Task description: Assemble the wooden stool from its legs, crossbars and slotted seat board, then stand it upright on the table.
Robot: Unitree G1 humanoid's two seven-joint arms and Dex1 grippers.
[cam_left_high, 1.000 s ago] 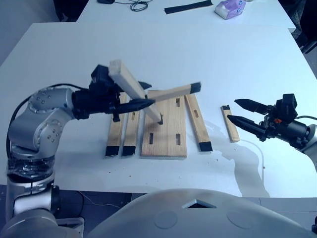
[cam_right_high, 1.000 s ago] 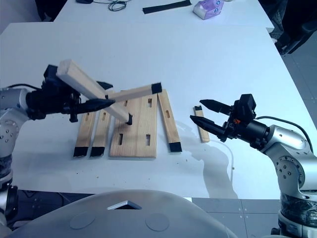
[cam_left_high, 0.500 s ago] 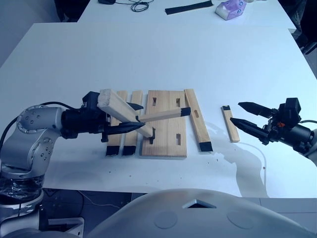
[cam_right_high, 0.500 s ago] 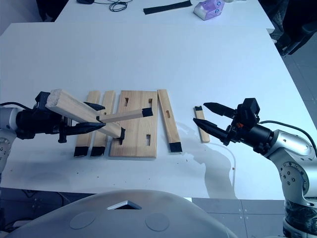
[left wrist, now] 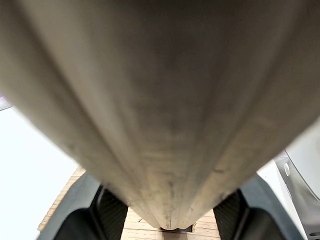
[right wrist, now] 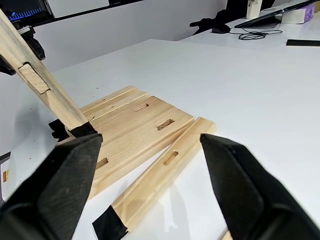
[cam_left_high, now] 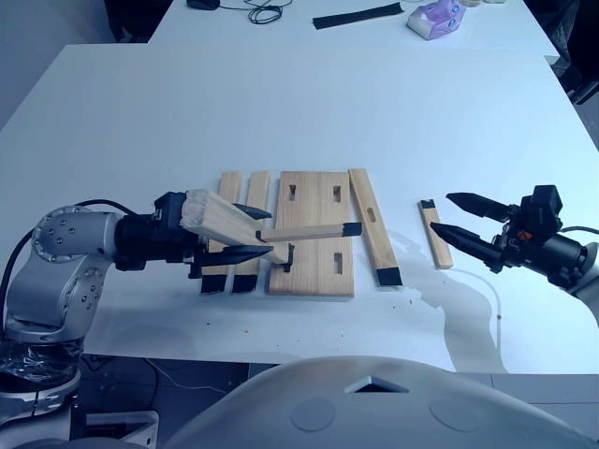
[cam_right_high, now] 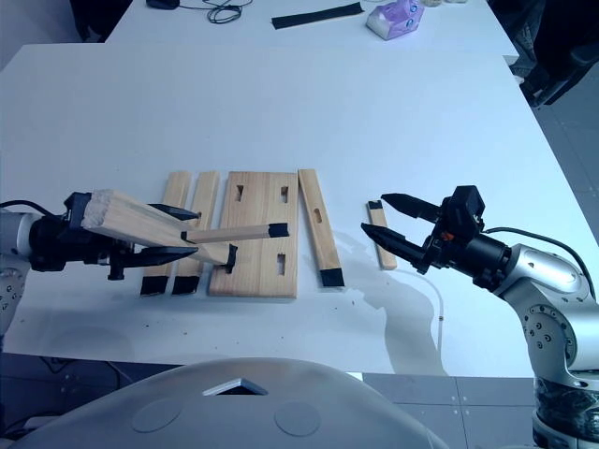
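My left gripper (cam_left_high: 257, 234) is shut on a thick wooden leg (cam_left_high: 225, 220), held upright with its lower end at the slotted seat board's near-left slot. A thin crossbar (cam_left_high: 309, 231) juts from that leg, reaching right across the seat board (cam_left_high: 314, 267). The leg's side (left wrist: 165, 125) looms close in the left wrist view. Two legs (cam_left_high: 241, 192) lie flat left of the board and one leg (cam_left_high: 372, 224) lies right of it. A short crossbar (cam_left_high: 435, 234) lies further right. My right gripper (cam_left_high: 447, 213) hovers open just right of it, its fingers (right wrist: 65, 175) pointing left.
The white table (cam_left_high: 309, 103) has free room behind the parts. At the far edge lie a purple pack (cam_left_high: 433, 16), a black strip (cam_left_high: 356, 14) and cables (cam_left_high: 262, 7). The table's near edge runs close below the parts.
My left gripper has brought the leg and crossbar slightly down and toward the board's near-left slot, drawing back to the left. The right gripper has barely moved.
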